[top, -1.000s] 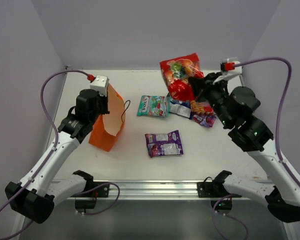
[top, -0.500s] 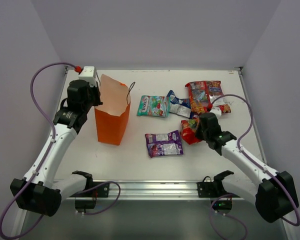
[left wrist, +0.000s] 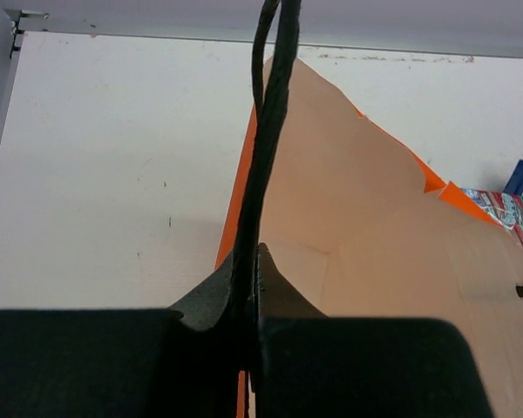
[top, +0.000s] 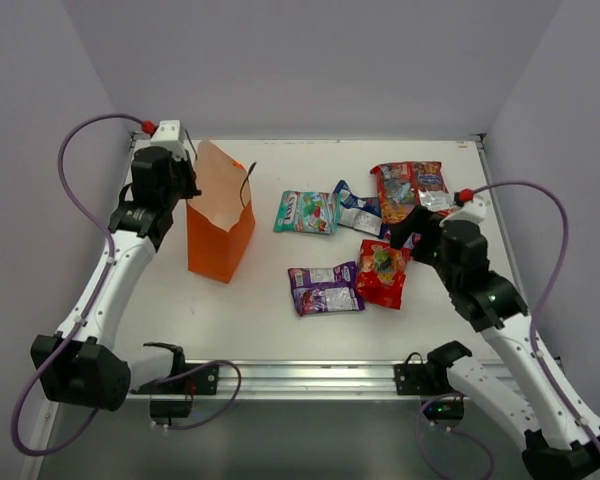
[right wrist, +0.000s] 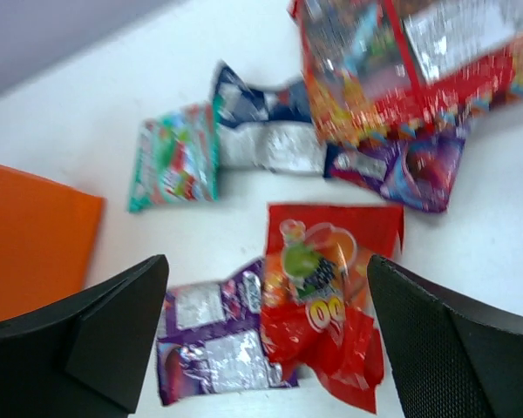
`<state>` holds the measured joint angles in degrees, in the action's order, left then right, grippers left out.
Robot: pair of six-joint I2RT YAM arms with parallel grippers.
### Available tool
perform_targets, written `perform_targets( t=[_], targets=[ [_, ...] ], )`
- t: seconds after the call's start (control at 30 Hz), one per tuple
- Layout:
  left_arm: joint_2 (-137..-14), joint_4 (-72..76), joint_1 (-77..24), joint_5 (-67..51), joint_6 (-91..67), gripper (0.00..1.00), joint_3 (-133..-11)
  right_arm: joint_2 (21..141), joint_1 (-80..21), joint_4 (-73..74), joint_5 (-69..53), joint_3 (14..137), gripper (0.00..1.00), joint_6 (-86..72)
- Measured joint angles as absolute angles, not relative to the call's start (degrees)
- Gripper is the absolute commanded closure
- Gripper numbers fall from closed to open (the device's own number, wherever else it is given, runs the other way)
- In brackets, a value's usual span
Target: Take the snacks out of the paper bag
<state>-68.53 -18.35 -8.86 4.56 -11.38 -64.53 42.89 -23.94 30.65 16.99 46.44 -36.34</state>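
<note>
The orange paper bag (top: 220, 228) stands upright at the left of the table, its pale inside (left wrist: 375, 261) showing. My left gripper (top: 185, 185) is shut on the bag's rim and thin dark handle (left wrist: 270, 113). Several snacks lie on the table. They include a teal-green packet (top: 306, 212), a blue-white one (top: 355, 210), a big red one (top: 405, 188), a purple one (top: 326, 288) and a red-orange one (top: 383, 272). My right gripper (top: 405, 232) hangs open well above the red-orange packet (right wrist: 327, 305), which lies flat and overlaps the purple packet (right wrist: 213, 340).
A small purple packet (right wrist: 410, 165) lies partly under the big red one. The table's back edge and the walls are close behind the bag. A metal rail (top: 300, 375) runs along the near edge.
My right gripper has opened and let go of the red-orange packet, which now lies beside the purple one. The arm has drawn back. The left gripper and the bag have shifted slightly left.
</note>
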Motion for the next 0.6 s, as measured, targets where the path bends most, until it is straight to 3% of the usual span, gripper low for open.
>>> perform_targets(
  t=[0.17, 0.37, 0.47, 0.5, 0.6],
  targets=[
    [-73.6, -14.0, -5.2, 2.2, -12.5, 1.00, -66.7, 36.9, -24.0, 29.8, 17.0, 52.1, 0.01, -31.3],
    [-78.1, -9.2, -2.5, 1.2, -13.1, 1.00, -67.4, 36.5, -24.0, 29.1, 16.2, 50.3, 0.01, -29.9],
    [-78.8, -8.4, -2.0, 1.0, -13.0, 0.66, -67.4, 35.9, -24.0, 29.4, 15.1, 48.9, 0.01, -29.7],
    [-78.8, -8.4, -1.9, 0.8, -12.7, 0.44, -67.4, 35.9, -24.0, 29.3, 14.9, 48.9, 0.01, -29.4],
    [-78.8, -9.5, -1.9, 0.7, -12.4, 0.16, -68.1, 35.9, -24.0, 29.2, 14.1, 49.0, 0.01, -28.1]
  ],
)
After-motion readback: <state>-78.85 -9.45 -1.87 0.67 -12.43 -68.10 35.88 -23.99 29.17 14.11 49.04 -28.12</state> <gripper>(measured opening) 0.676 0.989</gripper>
